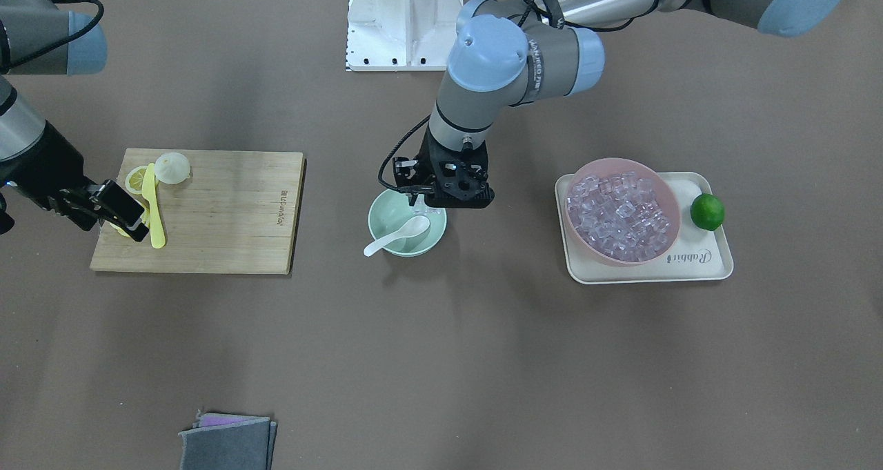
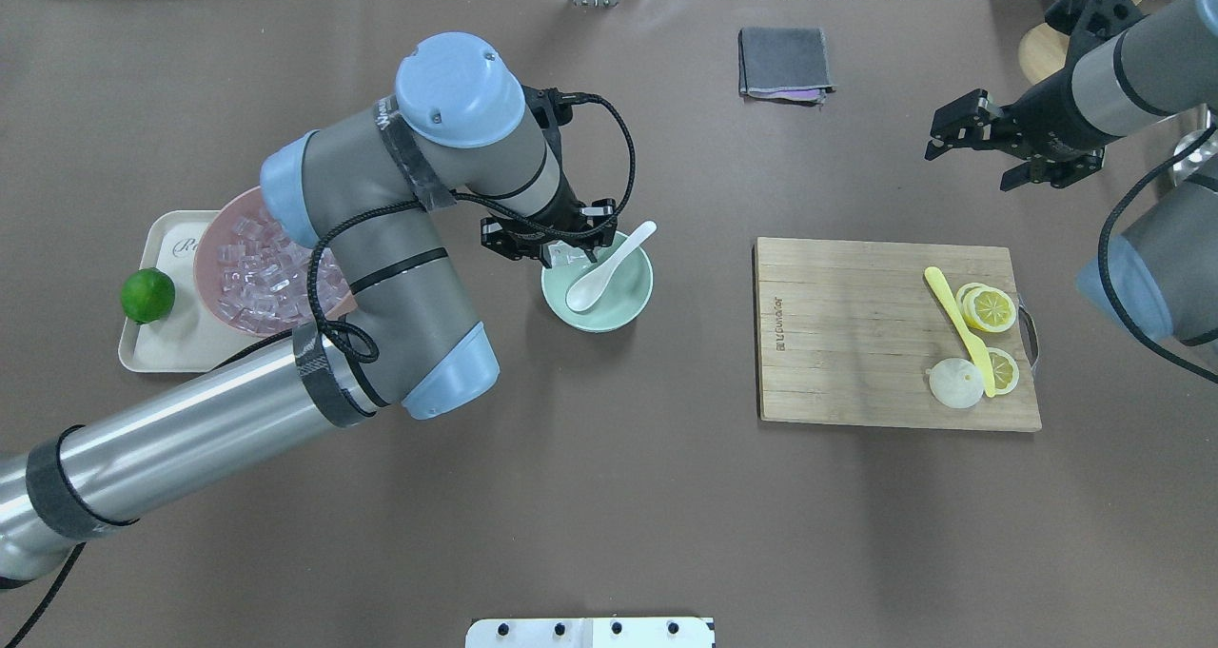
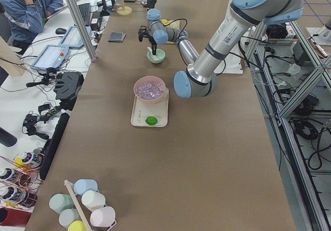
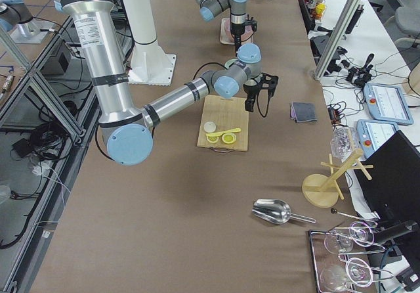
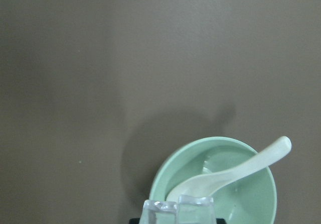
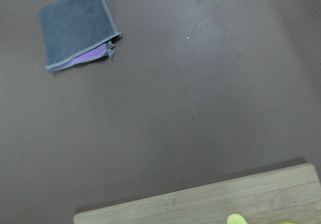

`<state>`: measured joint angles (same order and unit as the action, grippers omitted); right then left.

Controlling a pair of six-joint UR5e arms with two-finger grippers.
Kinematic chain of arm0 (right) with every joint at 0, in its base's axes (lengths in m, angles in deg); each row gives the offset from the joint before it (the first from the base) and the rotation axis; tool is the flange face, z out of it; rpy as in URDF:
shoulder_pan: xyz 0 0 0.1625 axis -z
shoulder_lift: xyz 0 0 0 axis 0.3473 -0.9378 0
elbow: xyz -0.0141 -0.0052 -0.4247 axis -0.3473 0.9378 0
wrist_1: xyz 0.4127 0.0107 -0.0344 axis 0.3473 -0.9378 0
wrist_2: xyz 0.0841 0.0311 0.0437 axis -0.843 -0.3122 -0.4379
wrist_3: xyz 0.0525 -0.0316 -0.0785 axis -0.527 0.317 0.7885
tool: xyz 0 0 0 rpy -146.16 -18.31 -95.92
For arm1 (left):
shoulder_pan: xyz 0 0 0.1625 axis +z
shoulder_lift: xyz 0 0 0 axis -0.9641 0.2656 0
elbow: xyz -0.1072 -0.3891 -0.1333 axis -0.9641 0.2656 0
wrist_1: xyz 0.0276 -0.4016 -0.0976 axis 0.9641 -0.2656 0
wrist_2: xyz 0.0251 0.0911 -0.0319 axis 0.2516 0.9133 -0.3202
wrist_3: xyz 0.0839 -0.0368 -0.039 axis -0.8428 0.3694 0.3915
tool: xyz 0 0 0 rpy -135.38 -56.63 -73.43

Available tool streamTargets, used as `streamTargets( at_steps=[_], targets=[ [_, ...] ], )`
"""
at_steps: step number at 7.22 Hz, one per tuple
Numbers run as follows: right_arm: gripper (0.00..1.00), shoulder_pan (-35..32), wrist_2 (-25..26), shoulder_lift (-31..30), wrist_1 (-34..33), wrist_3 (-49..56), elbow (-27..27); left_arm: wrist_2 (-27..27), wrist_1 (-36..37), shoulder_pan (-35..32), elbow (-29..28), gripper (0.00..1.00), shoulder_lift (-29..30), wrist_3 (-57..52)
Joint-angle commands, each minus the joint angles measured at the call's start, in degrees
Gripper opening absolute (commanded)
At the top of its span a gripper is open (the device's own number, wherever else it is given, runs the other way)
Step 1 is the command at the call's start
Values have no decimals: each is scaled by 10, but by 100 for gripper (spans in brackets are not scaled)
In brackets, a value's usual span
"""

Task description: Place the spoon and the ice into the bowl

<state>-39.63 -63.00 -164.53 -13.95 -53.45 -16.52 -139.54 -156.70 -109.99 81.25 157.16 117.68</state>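
The mint-green bowl [image 1: 386, 214] stands mid-table and also shows in the overhead view [image 2: 618, 310]. The white spoon [image 1: 400, 235] lies in it, scoop inside and handle over the rim, as the left wrist view [image 5: 230, 174] shows. My left gripper [image 1: 422, 211] hangs over the bowl's edge and is shut on two clear ice cubes [image 5: 178, 211], held just above the bowl. Several more ice cubes [image 1: 621, 214] fill the pink bowl [image 1: 621, 163]. My right gripper [image 2: 966, 163] is open and empty, above the table beyond the cutting board's right end.
The pink bowl and a lime [image 1: 707, 211] sit on a cream tray [image 1: 710, 263]. A wooden cutting board [image 1: 227, 214] holds a yellow knife [image 1: 155, 214], lemon slices and a white onion. A folded grey cloth [image 1: 227, 442] lies near the far edge.
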Motion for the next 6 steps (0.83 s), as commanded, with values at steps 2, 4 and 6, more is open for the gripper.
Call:
streamTargets(
  at_steps=[2, 4, 6],
  targets=[
    [100, -39, -35, -40, 2, 86, 5, 21, -9, 2, -3, 98, 6, -7],
    [100, -54, -51, -60, 4, 123, 5, 16, -5, -27, 73, 98, -77, -34],
    [100, -92, -81, -76, -1, 197, 9, -24, 40, -92, 164, 98, -172, -156]
  ],
)
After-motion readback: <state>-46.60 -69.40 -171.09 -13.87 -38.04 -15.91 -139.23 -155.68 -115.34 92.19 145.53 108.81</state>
